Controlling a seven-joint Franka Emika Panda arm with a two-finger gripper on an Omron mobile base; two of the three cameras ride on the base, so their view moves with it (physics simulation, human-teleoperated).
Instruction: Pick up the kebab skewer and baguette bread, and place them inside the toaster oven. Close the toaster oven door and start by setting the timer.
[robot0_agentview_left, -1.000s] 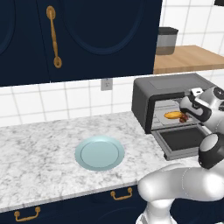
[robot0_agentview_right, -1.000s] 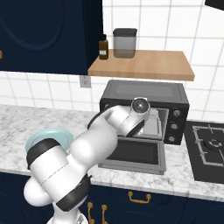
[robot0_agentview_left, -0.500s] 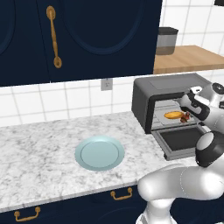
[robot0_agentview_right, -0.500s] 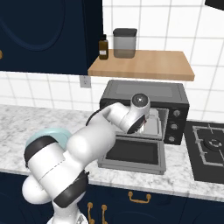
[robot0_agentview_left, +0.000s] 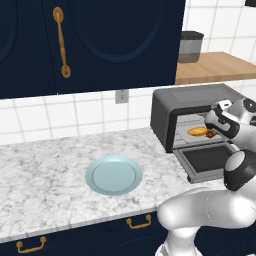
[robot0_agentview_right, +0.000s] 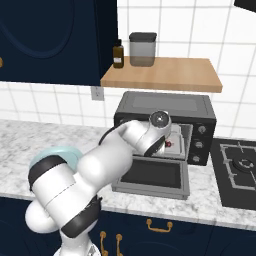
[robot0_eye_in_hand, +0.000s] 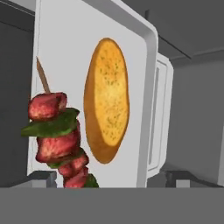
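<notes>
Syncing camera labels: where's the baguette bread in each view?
Left base view: baguette bread, right of centre, inside the open toaster oven.
Right base view: cannot make it out; the arm covers most of the toaster oven opening.
Hand view: baguette bread, centre, lying on the pale oven tray, beside the kebab skewer.
Shared landmark: the toaster oven's cavity with the door dropped open.

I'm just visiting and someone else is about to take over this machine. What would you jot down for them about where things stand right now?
End effector: open, holding nothing, at the mouth of the toaster oven.
Baguette bread and kebab skewer: side by side on the light tray inside the oven.
Toaster oven door: dropped open.
Done: both foods are in.
Left: withdraw, close the door, set the timer.
</notes>
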